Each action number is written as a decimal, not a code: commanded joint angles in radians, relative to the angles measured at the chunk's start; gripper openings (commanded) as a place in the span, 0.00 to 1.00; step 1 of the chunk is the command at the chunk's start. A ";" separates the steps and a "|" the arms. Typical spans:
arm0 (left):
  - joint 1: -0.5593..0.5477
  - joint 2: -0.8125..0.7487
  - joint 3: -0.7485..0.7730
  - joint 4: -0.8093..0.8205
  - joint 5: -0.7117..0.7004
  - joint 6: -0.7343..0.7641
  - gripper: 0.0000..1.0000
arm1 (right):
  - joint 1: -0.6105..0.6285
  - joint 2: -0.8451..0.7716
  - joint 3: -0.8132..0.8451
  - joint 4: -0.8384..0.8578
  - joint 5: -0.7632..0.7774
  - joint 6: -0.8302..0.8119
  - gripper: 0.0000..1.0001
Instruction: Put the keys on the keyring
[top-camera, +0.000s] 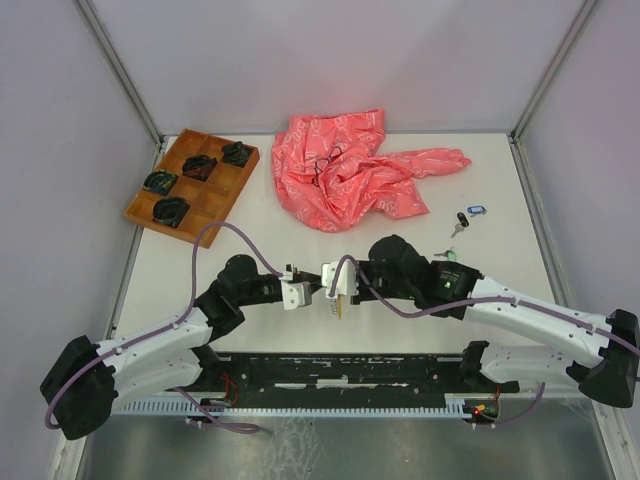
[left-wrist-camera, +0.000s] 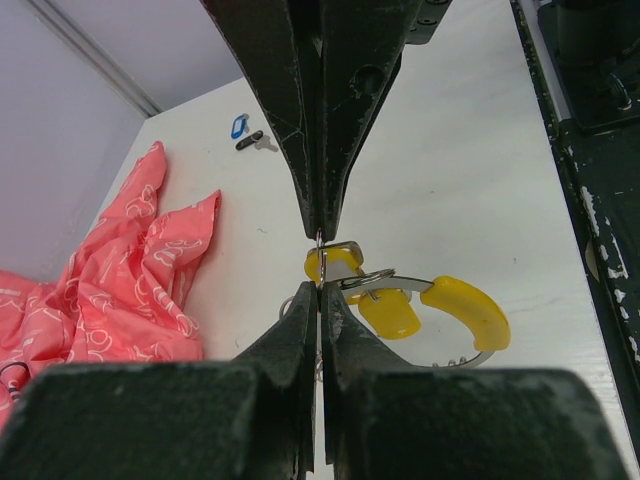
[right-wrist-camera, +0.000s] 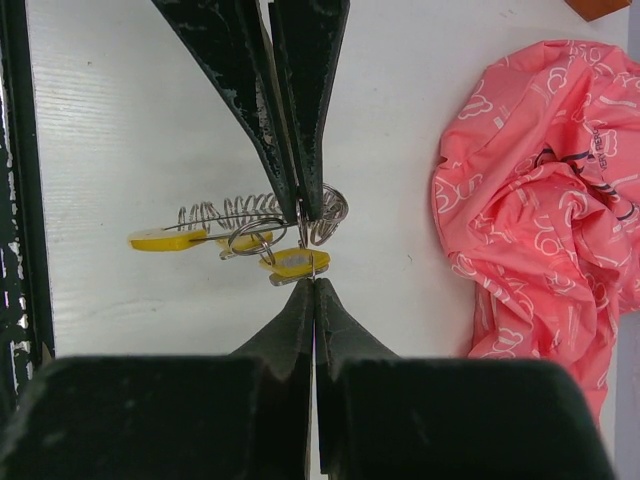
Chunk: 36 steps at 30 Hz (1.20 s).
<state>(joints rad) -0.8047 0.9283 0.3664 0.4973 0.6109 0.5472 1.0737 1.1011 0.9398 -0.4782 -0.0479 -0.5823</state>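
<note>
While both arms fold inward and meet at the lower centre of the top view, the left gripper (left-wrist-camera: 320, 262) is clenched on a thin grey wire, apparently the keyring (right-wrist-camera: 232, 212). The right gripper (right-wrist-camera: 307, 248) is pinched on that ring too. The ring's coiled wire carries yellow keys (right-wrist-camera: 295, 263) on small split rings. Only the right wrist view shows the coil plainly. The top view alone shows a green key (top-camera: 447, 255) near the blue and black keys (top-camera: 467, 216) at centre right.
</note>
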 joint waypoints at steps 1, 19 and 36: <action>-0.002 0.001 0.040 0.077 0.021 0.002 0.03 | 0.009 -0.031 0.002 0.050 -0.012 -0.005 0.01; -0.002 0.000 0.041 0.072 0.013 -0.003 0.03 | 0.010 -0.028 0.012 0.042 -0.035 0.007 0.01; -0.003 0.002 0.047 0.091 0.038 -0.028 0.03 | 0.016 -0.032 0.004 0.104 -0.069 0.037 0.01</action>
<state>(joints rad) -0.8043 0.9360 0.3668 0.4984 0.6128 0.5461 1.0782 1.0939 0.9390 -0.4763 -0.0727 -0.5655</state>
